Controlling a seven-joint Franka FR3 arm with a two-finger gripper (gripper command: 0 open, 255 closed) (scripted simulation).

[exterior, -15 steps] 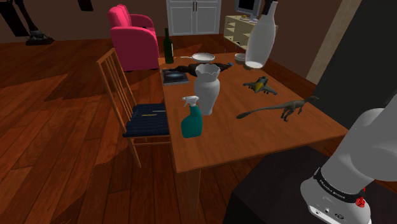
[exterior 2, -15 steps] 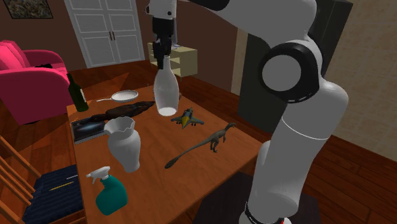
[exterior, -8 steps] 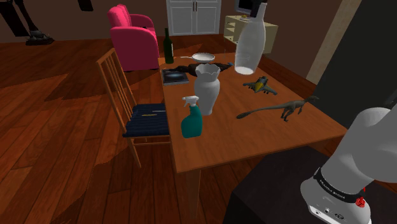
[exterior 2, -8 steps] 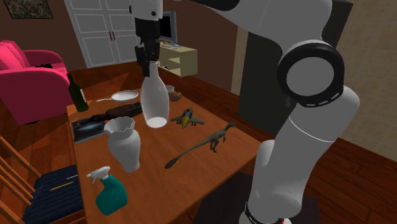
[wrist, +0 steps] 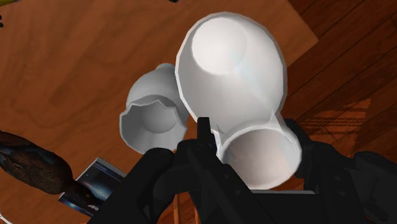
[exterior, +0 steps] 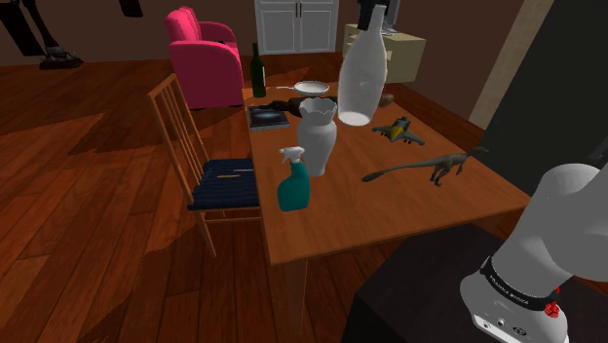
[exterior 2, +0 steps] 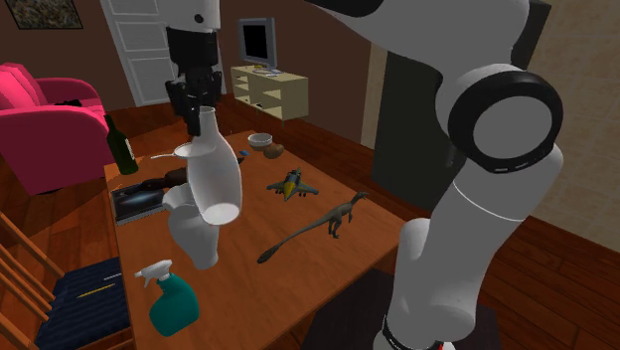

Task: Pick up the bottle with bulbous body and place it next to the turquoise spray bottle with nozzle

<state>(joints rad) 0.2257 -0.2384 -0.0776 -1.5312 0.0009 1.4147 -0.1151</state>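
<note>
A white bottle with a bulbous body [exterior: 359,76] hangs tilted in the air, clasped at its narrow neck by my black gripper [exterior 2: 196,107], which is shut on it. It hovers just above a white scalloped vase [exterior: 317,136] standing on the wooden table [exterior: 390,209]. The turquoise spray bottle with a white nozzle [exterior: 293,181] stands nearer the table's edge, on the near side of the vase in the shoulder view. In the wrist view the bottle [wrist: 232,70] runs away from the gripper [wrist: 254,151], with the vase's open mouth [wrist: 153,116] below it.
On the table lie a long-tailed dinosaur toy [exterior: 434,168], a small toy jet [exterior: 398,130], a book [exterior: 268,117], a pan [exterior: 312,88], a dark green wine bottle [exterior: 258,70] and a bowl [exterior 2: 260,140]. A wooden chair [exterior: 195,161] stands beside the table; a pink armchair [exterior: 205,54] sits behind.
The arm has carried the held bottle toward the shoulder view's left and slightly lower, from over the table's far side to above the vase.
</note>
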